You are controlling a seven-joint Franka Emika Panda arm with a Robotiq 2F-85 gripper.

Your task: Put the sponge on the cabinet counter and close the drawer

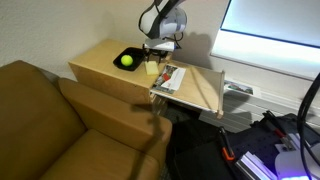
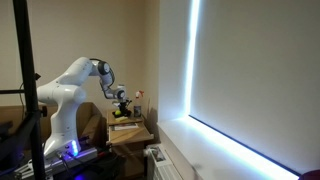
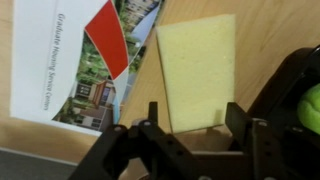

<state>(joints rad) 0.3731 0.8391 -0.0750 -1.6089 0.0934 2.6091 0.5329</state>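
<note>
- The tool (image 3: 195, 140) is hovering low over the sponge (image 3: 197, 70). In the wrist view its jaws are standing apart, one along each long side of the sponge's near end. I cannot tell whether the pads are actually pressing on it.
- In the wrist view the sponge is showing flat and face-up on pale wood, between a printed brochure (image 3: 80, 60) and a black bowl (image 3: 285, 90) that is holding a yellow-green ball (image 3: 312, 105).
- In an exterior view the sponge is appearing as a small yellow patch right under the tool, about where the tabletop (image 1: 100, 58) of the cabinet is meeting the drawer (image 1: 200, 92). At this size it seems to be on the tabletop side of that seam, though I would not swear to it.
- The drawer is standing pulled out, with the brochure lying in it, so the closing step is not yet done.
- The sponge is looking light, soft and squashy, with nothing fragile or slippery about it. It will be giving under the jaws, so they need to be closing well in.
- The best hold is across the short width near the middle. Held by one end, it is likely to be drooping.
- The drawer's plain flat front is offering a broad face for pushing.
</note>
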